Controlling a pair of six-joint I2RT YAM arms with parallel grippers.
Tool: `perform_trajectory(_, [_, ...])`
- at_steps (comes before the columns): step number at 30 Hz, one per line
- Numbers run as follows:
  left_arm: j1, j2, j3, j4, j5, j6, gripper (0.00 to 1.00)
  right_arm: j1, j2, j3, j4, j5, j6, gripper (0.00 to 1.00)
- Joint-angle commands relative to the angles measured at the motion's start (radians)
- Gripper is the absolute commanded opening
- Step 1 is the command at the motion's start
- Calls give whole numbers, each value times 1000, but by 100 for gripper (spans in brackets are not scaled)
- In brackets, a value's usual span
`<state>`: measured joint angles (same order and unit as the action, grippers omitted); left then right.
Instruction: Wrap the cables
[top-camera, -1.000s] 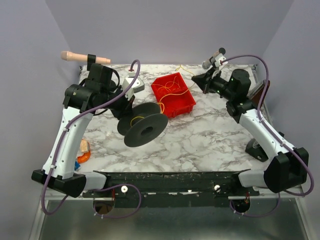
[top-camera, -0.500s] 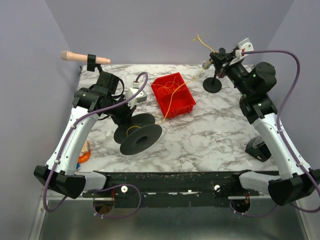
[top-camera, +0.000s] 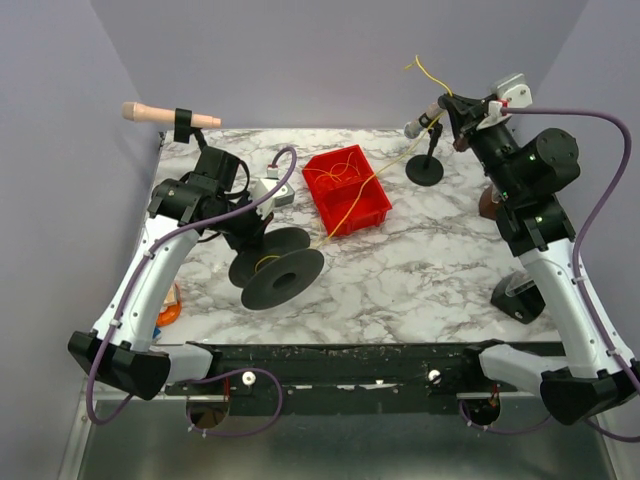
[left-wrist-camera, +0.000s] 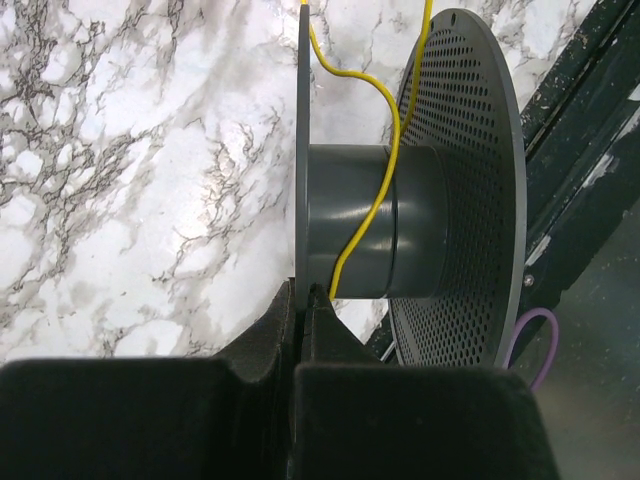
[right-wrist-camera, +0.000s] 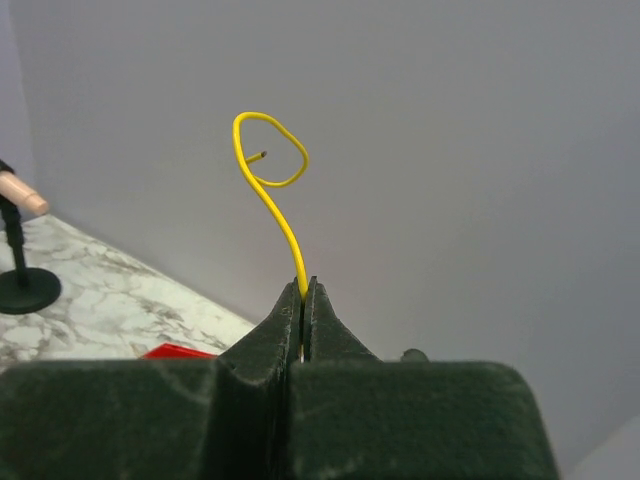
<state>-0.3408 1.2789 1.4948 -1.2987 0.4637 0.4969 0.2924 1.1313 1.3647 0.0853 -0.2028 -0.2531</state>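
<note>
A thin yellow cable (top-camera: 375, 180) runs taut from my right gripper (top-camera: 445, 103) down across the red bin (top-camera: 378, 213) to a dark grey spool (top-camera: 283, 270) at centre left. My right gripper is raised high at the back right. In the right wrist view it (right-wrist-camera: 304, 285) is shut on the cable (right-wrist-camera: 272, 205), whose free end curls above the fingertips. My left gripper (top-camera: 250, 235) is at the spool's far side. In the left wrist view it (left-wrist-camera: 302, 295) is shut on the spool's thin flange (left-wrist-camera: 302, 150). The cable (left-wrist-camera: 385, 190) crosses the hub (left-wrist-camera: 420, 220) beside the perforated flange.
More loose yellow cable lies in the red bin. A black stand with a round base (top-camera: 425, 170) is under the right gripper. A wooden-handled tool on a stand (top-camera: 165, 115) is at the back left. A white-grey device (top-camera: 270, 185) lies behind the spool. An orange object (top-camera: 168, 305) lies at the left edge.
My right arm has risen and swung right with the cable, drawing it taut out of the bin. My left arm has shifted the spool slightly toward the front left.
</note>
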Motion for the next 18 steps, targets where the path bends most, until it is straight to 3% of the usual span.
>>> perform_trajectory(1, [-1,-39,-8,35,10,-9,0,-16,1,20,-50,138,-77,1])
perform_trajectory(7, [-1,-38,-5,42,15,-17,0,-56,-1,-35,-73,256,-91,1])
perform_trajectory(15, [-1,-35,-13,42,27,-17,0,-82,-34,-73,-73,249,-91,1])
perform_trajectory(18, [-1,-29,-4,38,44,-27,0,-84,-41,-79,-73,148,-75,1])
